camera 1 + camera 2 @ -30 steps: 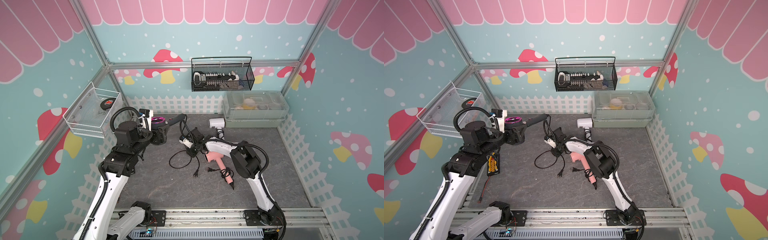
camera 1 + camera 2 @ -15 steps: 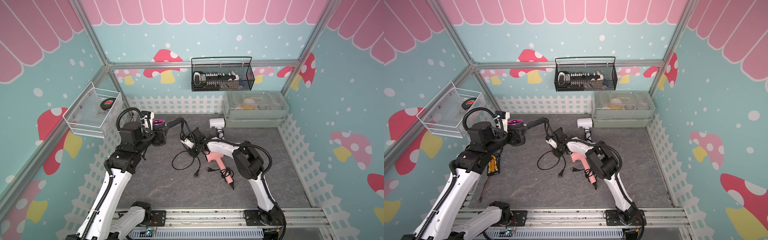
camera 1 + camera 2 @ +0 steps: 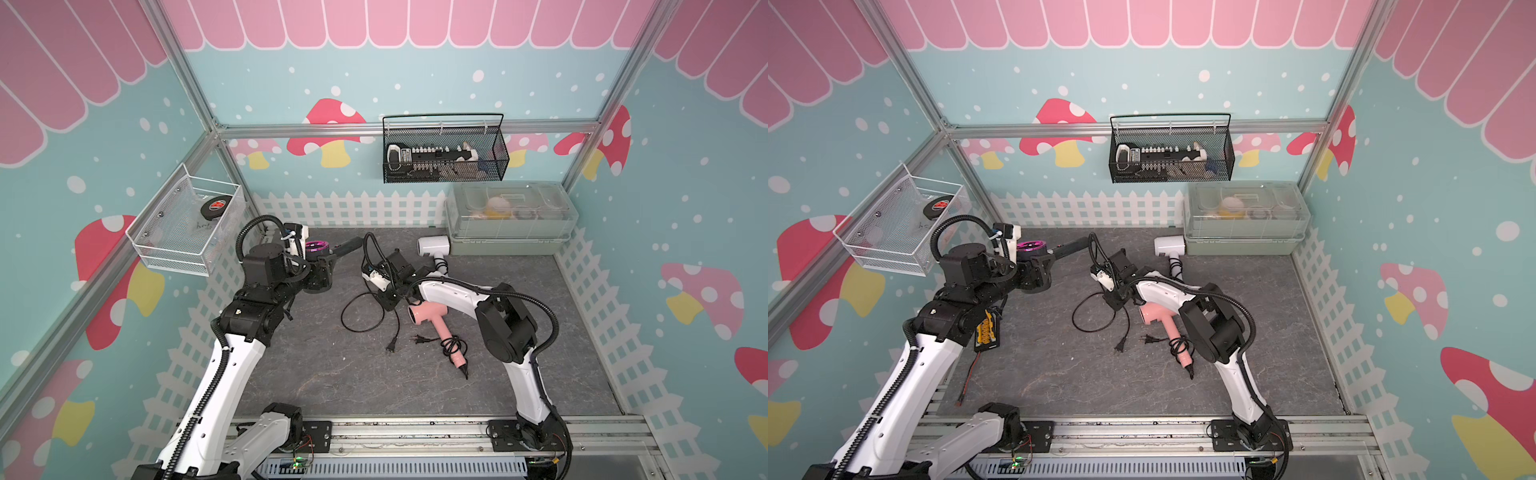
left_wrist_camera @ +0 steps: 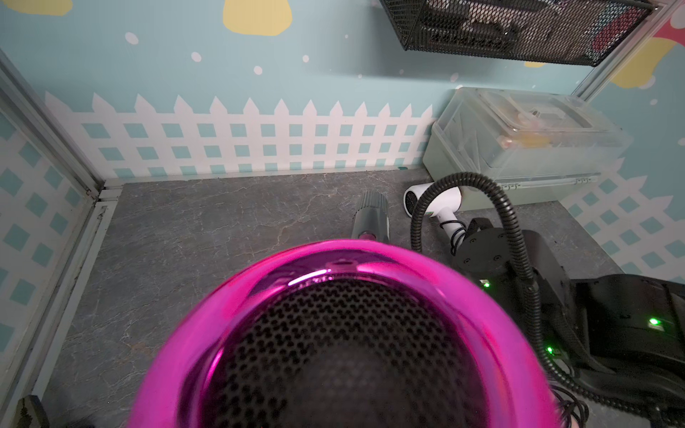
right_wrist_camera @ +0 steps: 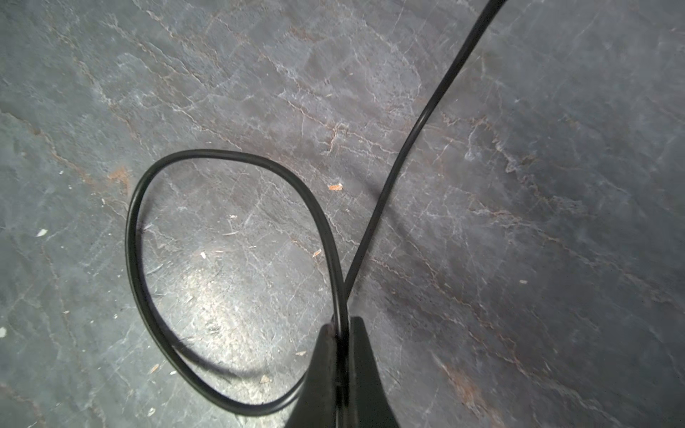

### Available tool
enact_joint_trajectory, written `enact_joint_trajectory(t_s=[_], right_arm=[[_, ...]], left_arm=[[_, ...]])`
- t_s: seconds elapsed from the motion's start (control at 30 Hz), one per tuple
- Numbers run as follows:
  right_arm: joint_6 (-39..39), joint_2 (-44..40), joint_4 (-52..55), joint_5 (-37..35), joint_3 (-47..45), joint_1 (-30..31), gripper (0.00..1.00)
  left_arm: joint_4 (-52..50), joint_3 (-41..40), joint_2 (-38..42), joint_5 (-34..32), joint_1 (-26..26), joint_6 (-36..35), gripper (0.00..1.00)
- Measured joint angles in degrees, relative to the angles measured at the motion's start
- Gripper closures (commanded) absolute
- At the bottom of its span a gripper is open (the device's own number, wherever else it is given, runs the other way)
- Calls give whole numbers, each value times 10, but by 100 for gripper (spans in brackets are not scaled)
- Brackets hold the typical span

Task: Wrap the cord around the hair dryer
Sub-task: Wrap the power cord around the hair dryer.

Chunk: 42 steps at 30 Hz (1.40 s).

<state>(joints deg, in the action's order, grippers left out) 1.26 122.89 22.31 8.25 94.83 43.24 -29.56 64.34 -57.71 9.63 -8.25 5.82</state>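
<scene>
The left pincer (image 3: 321, 261) grips the hair dryer (image 4: 344, 326) raised at centre-left, handle off the counter (image 3: 324, 374), seemingly so the right pincer (image 5: 341, 323), clamped on the cord (image 5: 222, 153), can wind it.

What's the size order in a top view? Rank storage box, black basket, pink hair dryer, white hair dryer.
1. storage box and black basket: too alike to rank, and the basket hangs nearer the camera
2. pink hair dryer
3. white hair dryer

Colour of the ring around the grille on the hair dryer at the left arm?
Glossy magenta ring; the left wrist view shows it best.
</scene>
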Motion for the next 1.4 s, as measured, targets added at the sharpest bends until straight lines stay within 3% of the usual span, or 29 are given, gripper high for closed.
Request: enact_joint_trajectory(t_s=[0.63, 1.03, 1.4], right_arm=[[33, -179, 52, -45, -17, 0, 100], [99, -256, 155, -62, 75, 0, 100], [168, -268, 218, -99, 190, 0, 100]], left_arm=[[36, -36, 10, 5, 22, 13, 100], [102, -63, -19, 45, 24, 31, 100], [151, -72, -57, 118, 25, 45, 100]])
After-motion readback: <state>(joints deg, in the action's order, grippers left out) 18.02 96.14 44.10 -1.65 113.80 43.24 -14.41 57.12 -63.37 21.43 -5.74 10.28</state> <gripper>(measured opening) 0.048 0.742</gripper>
